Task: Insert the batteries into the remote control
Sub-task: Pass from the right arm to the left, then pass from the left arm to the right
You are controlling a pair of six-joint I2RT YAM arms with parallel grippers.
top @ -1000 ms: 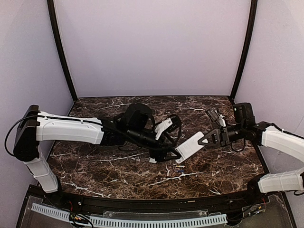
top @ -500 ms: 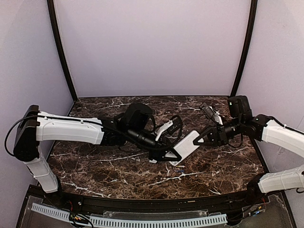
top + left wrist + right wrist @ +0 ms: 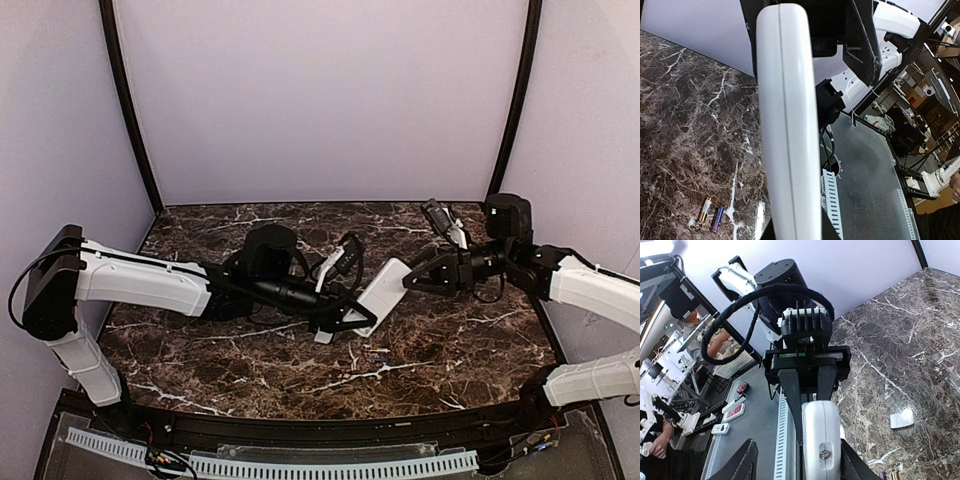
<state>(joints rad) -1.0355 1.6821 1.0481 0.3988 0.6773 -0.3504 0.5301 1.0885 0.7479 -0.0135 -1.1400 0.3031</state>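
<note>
Two batteries (image 3: 711, 214) lie on the tabletop (image 3: 200, 350), unloaded, while my left pincer (image 3: 362, 318) clenches an end of the remote control (image 3: 385, 292), held aloft, and my right pincer opens at the other end. Next, I judge: settle it back-up, free one pincer, fetch a battery.

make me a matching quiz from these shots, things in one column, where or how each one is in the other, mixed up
Things:
1 remote control
2 batteries
3 white cover piece
4 left claw

States:
A lying side by side on the marble table
B shut on something white
C held up in the air
D lying flat on the marble by itself

Pairs: 1-C, 2-A, 3-D, 4-B
</note>
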